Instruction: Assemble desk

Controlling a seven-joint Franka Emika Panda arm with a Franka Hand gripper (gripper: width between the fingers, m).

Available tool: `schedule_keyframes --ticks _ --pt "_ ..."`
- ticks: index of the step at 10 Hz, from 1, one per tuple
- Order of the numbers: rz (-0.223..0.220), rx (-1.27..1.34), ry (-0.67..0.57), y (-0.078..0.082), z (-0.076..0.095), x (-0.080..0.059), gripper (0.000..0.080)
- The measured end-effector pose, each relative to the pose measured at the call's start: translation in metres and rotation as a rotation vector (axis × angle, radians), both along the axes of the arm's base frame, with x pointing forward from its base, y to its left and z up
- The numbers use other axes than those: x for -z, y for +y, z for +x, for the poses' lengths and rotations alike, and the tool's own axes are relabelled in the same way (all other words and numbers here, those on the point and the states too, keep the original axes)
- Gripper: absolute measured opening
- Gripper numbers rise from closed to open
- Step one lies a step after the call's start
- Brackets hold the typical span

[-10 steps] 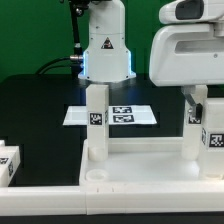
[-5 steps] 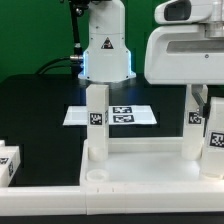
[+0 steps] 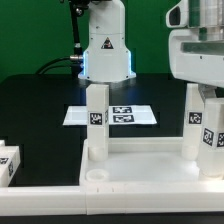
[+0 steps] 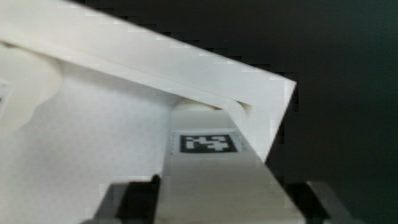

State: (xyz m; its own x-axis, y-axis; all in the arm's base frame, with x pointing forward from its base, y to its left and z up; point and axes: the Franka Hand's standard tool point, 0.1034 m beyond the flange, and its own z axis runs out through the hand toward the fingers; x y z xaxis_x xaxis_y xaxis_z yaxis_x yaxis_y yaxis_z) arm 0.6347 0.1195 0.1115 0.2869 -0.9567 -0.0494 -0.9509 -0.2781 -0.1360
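The white desk tabletop (image 3: 140, 168) lies at the front of the black table. One white tagged leg (image 3: 95, 125) stands upright in its corner at the exterior view's left. A second leg (image 3: 195, 125) stands at the right. My gripper (image 3: 210, 98) comes down from above at the far right and is shut on a third tagged leg (image 3: 216, 142), held upright over the right corner. In the wrist view this leg (image 4: 222, 170) fills the space between my dark fingers (image 4: 128, 205), with the tabletop's rim (image 4: 160, 60) beyond it.
The marker board (image 3: 112, 115) lies flat behind the tabletop, in front of the robot base (image 3: 105, 50). A loose tagged leg (image 3: 8, 160) lies at the left edge. A long white border rail (image 3: 60, 205) runs along the front.
The gripper body has turned in place. The legs and tabletop have stayed where they were.
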Motion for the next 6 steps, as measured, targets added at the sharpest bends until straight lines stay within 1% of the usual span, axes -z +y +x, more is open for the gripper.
schedule_keyframes --ticks 1,3,4,5,6 --pt "0.001 0.023 0.003 0.0008 -0.0005 0.0007 0.0290" --pt "-0.004 -0.016 -0.002 0.0013 -0.0004 0.0009 0.0294" --pt "-0.029 -0.204 -0.044 0.0025 0.0035 -0.0005 0.0488" --pt "-0.057 -0.420 -0.066 -0.0010 0.0058 -0.0004 0.0596" --pt "-0.073 -0.529 -0.072 -0.0044 0.0057 0.0016 0.0596"
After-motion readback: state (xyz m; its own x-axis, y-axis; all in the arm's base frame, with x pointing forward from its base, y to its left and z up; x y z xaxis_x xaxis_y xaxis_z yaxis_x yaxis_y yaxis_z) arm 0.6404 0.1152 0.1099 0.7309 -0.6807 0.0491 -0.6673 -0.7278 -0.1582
